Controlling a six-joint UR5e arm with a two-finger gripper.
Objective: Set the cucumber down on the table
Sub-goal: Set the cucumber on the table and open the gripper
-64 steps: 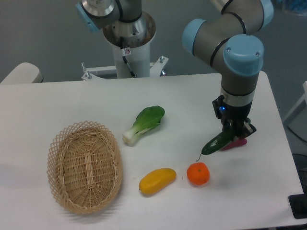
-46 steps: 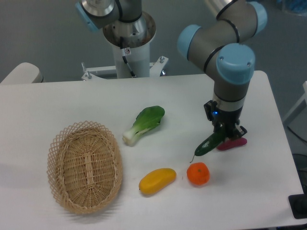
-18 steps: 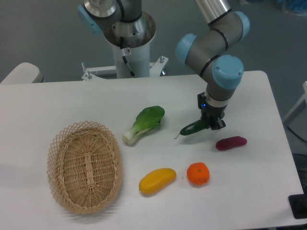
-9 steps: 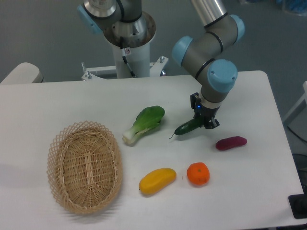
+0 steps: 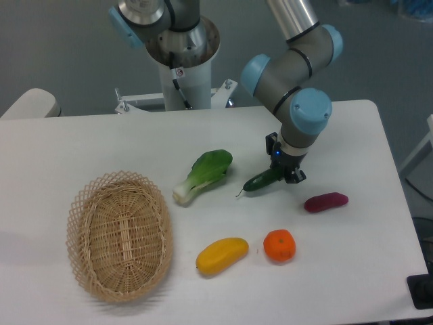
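Observation:
The slim dark green cucumber [image 5: 259, 181] hangs low over the white table [image 5: 81, 145], tilted, with its thin stem tip pointing down-left toward the bok choy. My gripper [image 5: 283, 174] is shut on the cucumber's right end, beneath the grey and blue wrist. Whether the cucumber touches the tabletop cannot be told.
A leafy bok choy [image 5: 203, 175] lies just left of the cucumber. A purple vegetable [image 5: 326, 202] lies to the right, an orange [image 5: 279, 245] and a yellow mango [image 5: 221, 255] nearer the front. An oval wicker basket [image 5: 118, 234] sits front left. The robot base [image 5: 181, 68] stands behind.
The arm has carried the cucumber up-left, from beside the purple vegetable and the orange to a spot near the bok choy. Nothing else on the table has moved.

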